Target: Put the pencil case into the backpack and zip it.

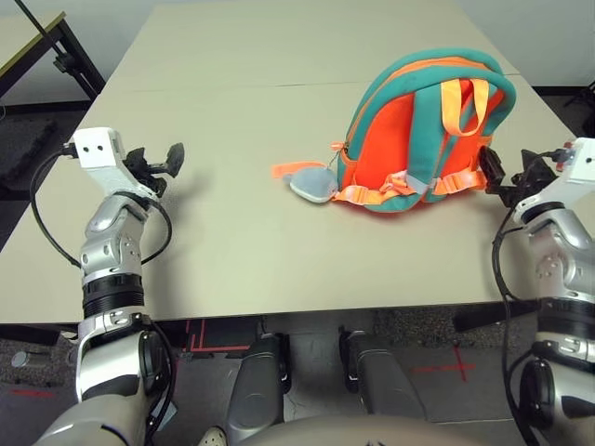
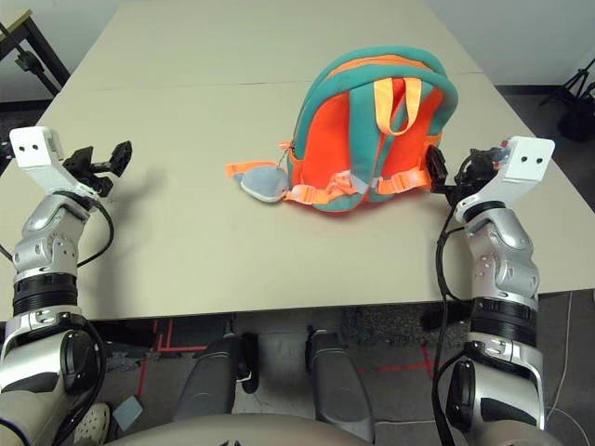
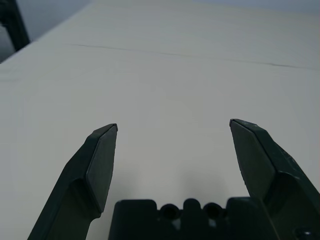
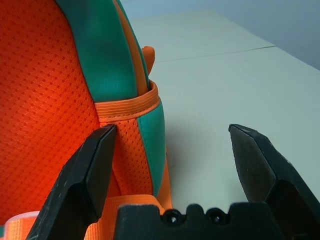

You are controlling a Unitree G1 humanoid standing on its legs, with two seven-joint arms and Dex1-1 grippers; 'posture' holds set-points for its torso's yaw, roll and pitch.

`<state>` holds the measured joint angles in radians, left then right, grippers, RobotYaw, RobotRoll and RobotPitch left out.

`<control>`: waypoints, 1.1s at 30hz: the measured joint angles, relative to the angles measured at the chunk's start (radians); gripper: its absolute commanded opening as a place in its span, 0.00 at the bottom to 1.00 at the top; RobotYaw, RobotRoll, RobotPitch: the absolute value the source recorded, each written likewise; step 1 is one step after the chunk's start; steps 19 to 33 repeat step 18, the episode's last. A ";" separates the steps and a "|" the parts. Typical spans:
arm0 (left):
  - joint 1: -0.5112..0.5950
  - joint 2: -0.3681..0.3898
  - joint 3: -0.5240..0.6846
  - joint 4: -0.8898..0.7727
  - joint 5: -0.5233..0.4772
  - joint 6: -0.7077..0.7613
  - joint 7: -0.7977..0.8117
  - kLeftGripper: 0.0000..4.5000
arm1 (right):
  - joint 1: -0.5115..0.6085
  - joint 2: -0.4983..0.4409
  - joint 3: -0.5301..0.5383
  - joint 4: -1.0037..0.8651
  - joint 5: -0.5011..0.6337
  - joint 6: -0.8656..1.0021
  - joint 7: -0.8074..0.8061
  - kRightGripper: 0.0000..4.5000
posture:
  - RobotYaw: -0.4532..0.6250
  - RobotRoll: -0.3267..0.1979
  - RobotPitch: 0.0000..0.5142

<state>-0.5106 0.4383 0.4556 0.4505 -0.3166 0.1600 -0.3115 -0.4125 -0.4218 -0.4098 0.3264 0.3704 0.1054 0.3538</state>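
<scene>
Left gripper [image 1: 160, 160]: near the table's left edge, jaws spread wide with bare tabletop between the two black fingers [image 3: 100, 165]; holding nothing, well apart from the bag.
Right gripper [image 2: 446, 172]: at the table's right side, just beside the bag's lower right corner; jaws spread wide, nothing pinched. In the right wrist view one finger [image 4: 92, 175] sits against or just in front of the orange mesh by a webbing strap, the other over bare table; whether it touches the fabric cannot be told.
Table [image 1: 242, 232]: pale beige top with a thin seam running across it beyond the bag.
Backpack [image 1: 409, 139]: standing upright right of centre, strap side facing the robot, its top up; it looks closed, no opening visible.
Backpack contents: cannot tell; nothing of the interior is visible.
Backpack look: orange mesh back panel, teal trim and teal padded shoulder straps, orange webbing straps and an orange carry loop at the top.
Plush whale toy [image 1: 312, 184]: grey and white, lying on the table touching the bag's lower left corner, an orange tab beside it.
</scene>
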 measured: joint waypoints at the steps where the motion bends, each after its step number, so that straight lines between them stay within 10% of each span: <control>1: 0.003 0.001 0.000 0.002 0.000 -0.004 0.004 1.00 | -0.002 0.000 0.001 0.005 0.000 -0.007 -0.001 0.99 | 0.39 0.62 0.36; 33: 0.010 0.005 -0.007 0.028 0.000 -0.038 0.024 1.00 | -0.051 -0.004 0.004 0.149 -0.046 -0.132 -0.064 0.99 | 0.38 0.62 0.34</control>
